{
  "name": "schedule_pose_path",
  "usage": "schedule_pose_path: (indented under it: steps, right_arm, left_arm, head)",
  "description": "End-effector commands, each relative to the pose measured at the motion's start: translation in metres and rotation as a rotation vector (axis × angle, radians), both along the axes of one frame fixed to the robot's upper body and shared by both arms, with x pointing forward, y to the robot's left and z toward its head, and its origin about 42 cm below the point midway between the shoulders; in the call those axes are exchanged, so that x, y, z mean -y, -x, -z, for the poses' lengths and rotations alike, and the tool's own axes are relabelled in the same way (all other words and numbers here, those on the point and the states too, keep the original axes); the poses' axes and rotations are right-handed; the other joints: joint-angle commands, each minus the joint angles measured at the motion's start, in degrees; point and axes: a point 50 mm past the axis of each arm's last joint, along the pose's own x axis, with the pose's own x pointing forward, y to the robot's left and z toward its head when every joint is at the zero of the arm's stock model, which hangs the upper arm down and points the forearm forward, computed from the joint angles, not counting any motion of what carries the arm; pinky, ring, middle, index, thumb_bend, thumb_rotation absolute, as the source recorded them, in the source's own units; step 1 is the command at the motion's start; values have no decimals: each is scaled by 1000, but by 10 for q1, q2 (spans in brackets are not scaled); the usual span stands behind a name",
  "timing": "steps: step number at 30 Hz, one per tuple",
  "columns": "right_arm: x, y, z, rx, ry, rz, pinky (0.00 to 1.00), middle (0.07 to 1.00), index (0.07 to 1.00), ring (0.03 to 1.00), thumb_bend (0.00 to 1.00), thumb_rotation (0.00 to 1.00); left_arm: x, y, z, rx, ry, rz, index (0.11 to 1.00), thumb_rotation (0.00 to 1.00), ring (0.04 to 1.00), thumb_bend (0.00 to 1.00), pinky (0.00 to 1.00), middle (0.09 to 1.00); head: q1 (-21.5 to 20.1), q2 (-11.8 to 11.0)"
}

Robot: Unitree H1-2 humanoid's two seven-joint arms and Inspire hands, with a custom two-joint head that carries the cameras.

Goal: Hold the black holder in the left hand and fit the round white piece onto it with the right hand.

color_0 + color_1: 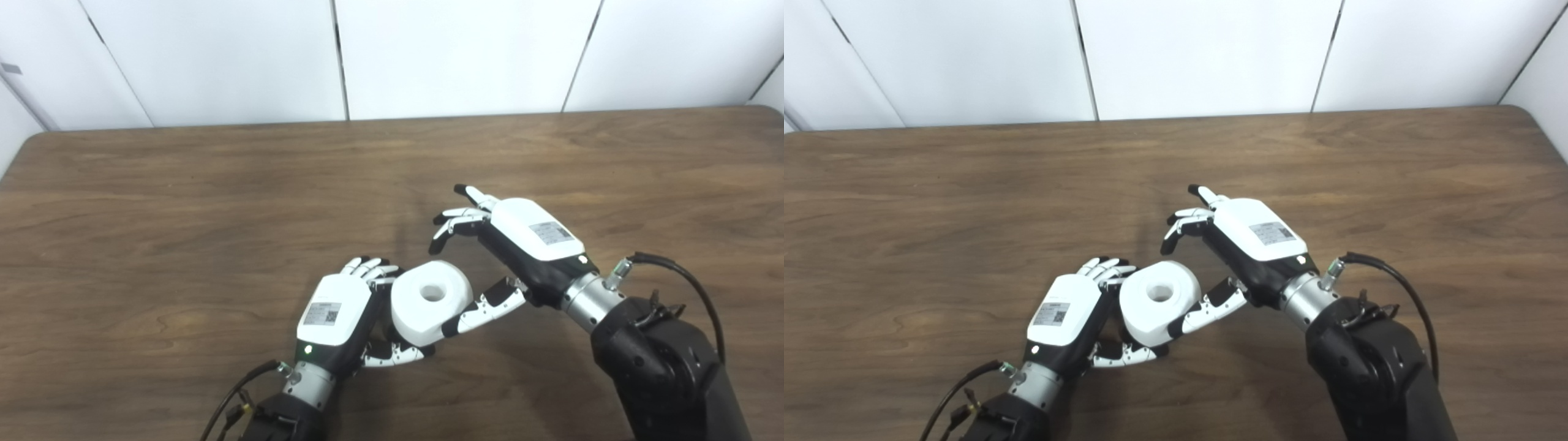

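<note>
A brown wooden counter point(184, 202) is sitting before white wall panels. Near its front edge, the left hand point(334, 318) is curling its fingers around a black holder that is mostly hidden, with the round white piece point(430, 301) sitting against this hand, its centre hole facing up. The right hand point(520, 245) is spreading open just beside it, thumb touching the piece's side, fingers arching above and apart from it

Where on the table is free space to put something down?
Bare wood lies along the table's far edge and far left side. Crowded: near centre, where left hand, round white piece and right hand meet.
</note>
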Motion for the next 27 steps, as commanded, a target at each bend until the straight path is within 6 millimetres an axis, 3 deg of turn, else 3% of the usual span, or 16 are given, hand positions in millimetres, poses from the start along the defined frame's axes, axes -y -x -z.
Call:
schedule_pose_path:
  steps: [1,7,18,27]
  right_arm:
    - [-1,0,-18,68,-21,-2,954,830,644,994,1000,383]
    - [5,2,-31,53,9,-12,981,843,658,1000,1000,387]
    - [23,11,-66,-2,116,-19,1000,924,782,1000,1000,430]
    - [28,13,-83,-18,185,-18,1000,963,890,1000,1000,474]
  left_arm:
    - [2,0,7,-26,-56,13,487,55,867,523,917,793]
    - [1,0,8,-26,-58,10,487,56,868,523,913,794]
    - [-1,0,7,-32,-49,6,487,55,871,522,912,795]
    - [-3,-1,8,-37,-48,5,487,55,877,522,912,797]
  head:
    - [-1,0]
    - [-2,0]
    - [-4,-2]
    - [-4,-3]
